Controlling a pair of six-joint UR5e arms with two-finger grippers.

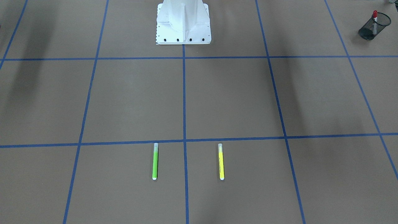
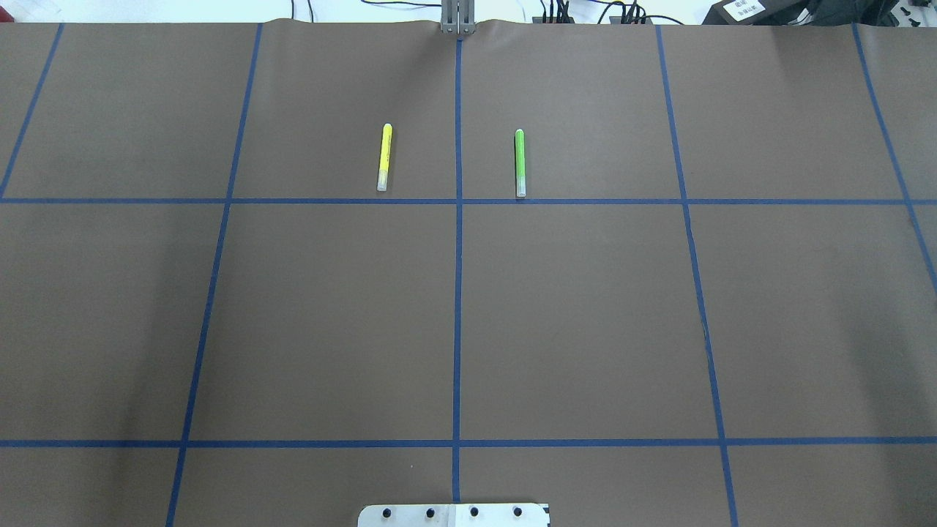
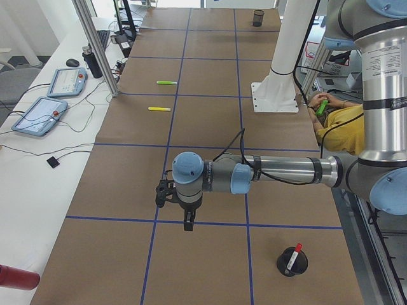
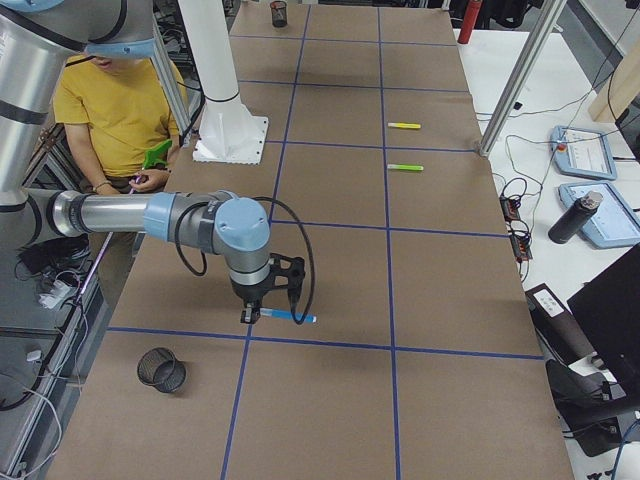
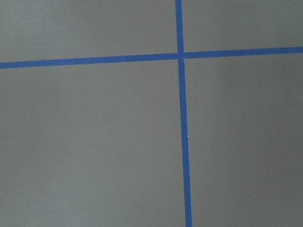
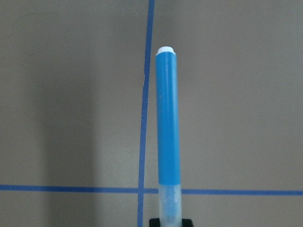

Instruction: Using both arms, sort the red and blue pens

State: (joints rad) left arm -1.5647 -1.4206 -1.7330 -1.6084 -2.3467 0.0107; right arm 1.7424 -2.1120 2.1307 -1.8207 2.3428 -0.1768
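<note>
The blue pen point(image 6: 168, 123) juts out level above the brown table, its clear cap pinched in my right gripper point(image 6: 170, 221). In the exterior right view the same blue pen point(image 4: 292, 316) hangs just over a tape line under the near arm's right gripper point(image 4: 254, 310). The red pen point(image 1: 375, 18) stands in a black mesh cup point(image 1: 374, 26) on my left side, where the exterior left view also shows the red pen point(image 3: 294, 254). My left gripper point(image 3: 189, 223) points down over bare table to the left of that cup; I cannot tell whether it is open or shut.
A green marker point(image 2: 520, 162) and a yellow marker point(image 2: 384, 157) lie parallel at the far side, either side of the centre tape line. A second mesh cup point(image 4: 162, 370) stands near my right arm. A person in a yellow shirt point(image 4: 115, 100) sits beside the white robot base point(image 1: 183, 23).
</note>
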